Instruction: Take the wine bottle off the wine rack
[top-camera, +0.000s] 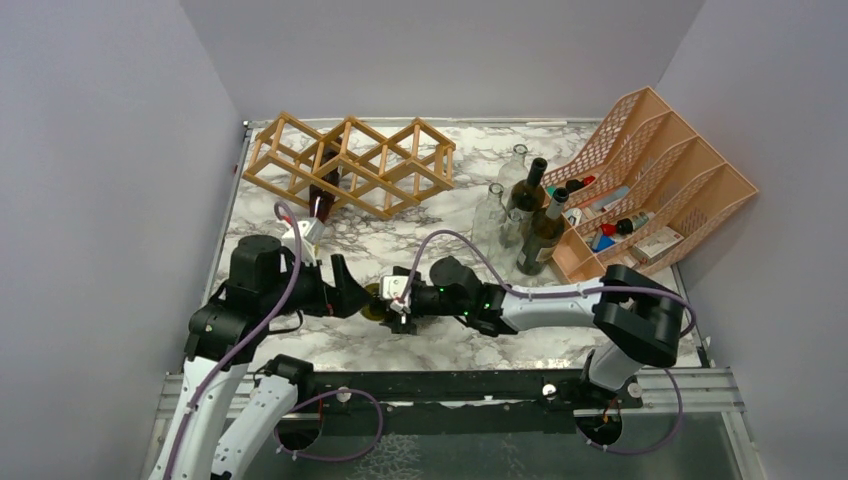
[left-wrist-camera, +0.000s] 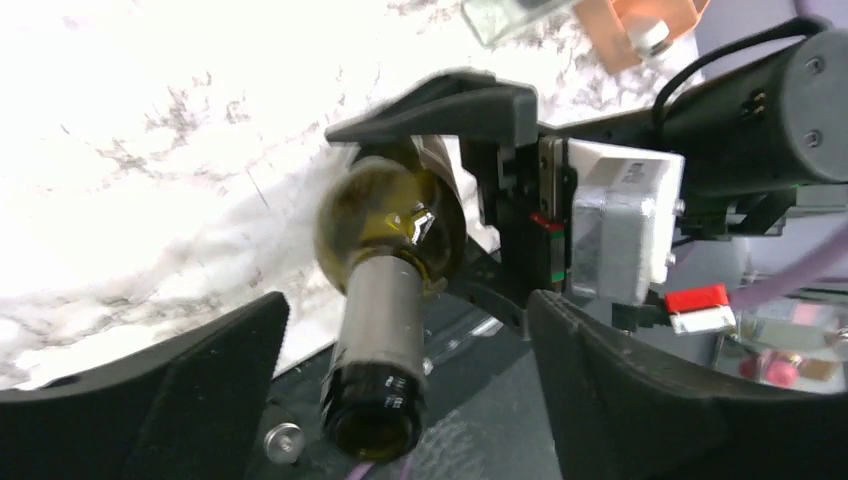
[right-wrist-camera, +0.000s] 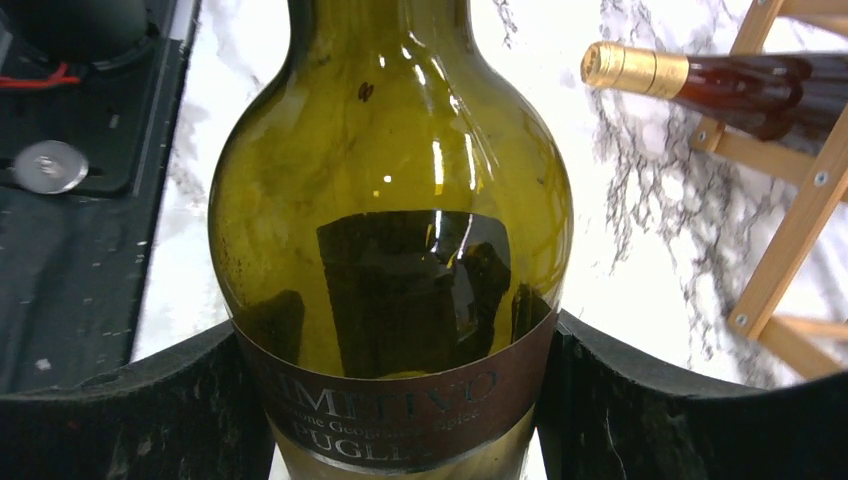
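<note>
Robot lab cell, plain grey walls (top-camera: 440, 50), marble-patterned table (top-camera: 400, 225), black mounting rail (top-camera: 450, 385)
</note>
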